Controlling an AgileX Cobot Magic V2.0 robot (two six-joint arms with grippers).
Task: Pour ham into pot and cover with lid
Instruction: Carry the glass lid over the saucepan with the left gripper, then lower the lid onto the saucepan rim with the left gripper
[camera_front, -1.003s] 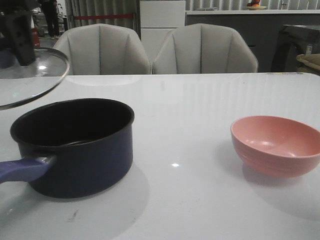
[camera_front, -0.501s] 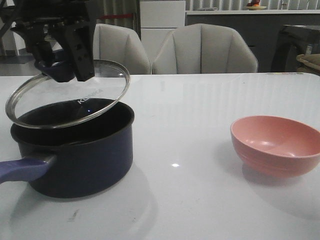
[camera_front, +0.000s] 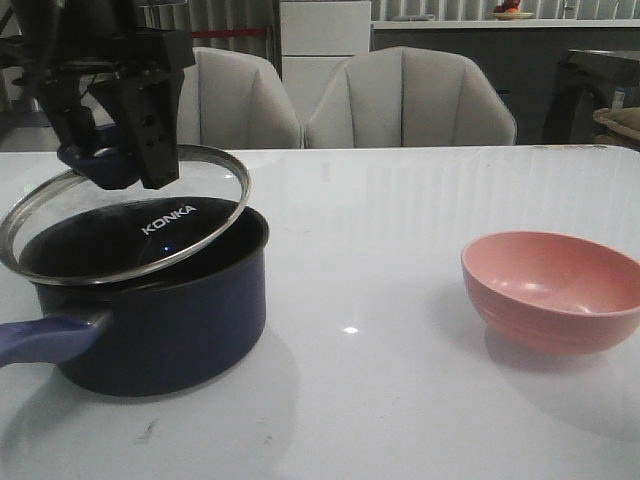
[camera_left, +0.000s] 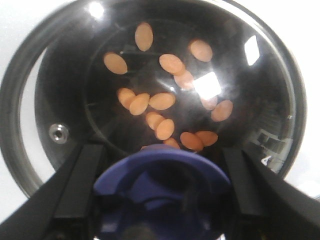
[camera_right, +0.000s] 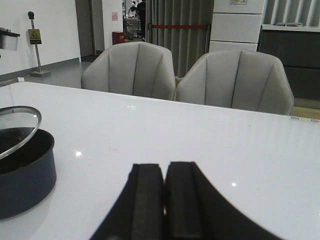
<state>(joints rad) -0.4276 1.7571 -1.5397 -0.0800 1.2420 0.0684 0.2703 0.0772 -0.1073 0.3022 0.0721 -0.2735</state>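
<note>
The lid is held by its blue knob in the left claw, tilted just above the pot. The ham is seen inside through the glass. The lid should be made flat, lined up with the rim, and lowered slowly. The right claw is closed and holds nothing. A white shiny table carries the pot and an empty pink bowl; two grey chairs are behind it.

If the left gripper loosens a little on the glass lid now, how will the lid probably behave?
The lid looks rigid: glass with a steel rim, so probably heavy for its size and breakable. The left gripper holds only its blue knob, and it hangs tilted over the pot, so it may swing or slip. Smooth glass likely slides easily.
</note>
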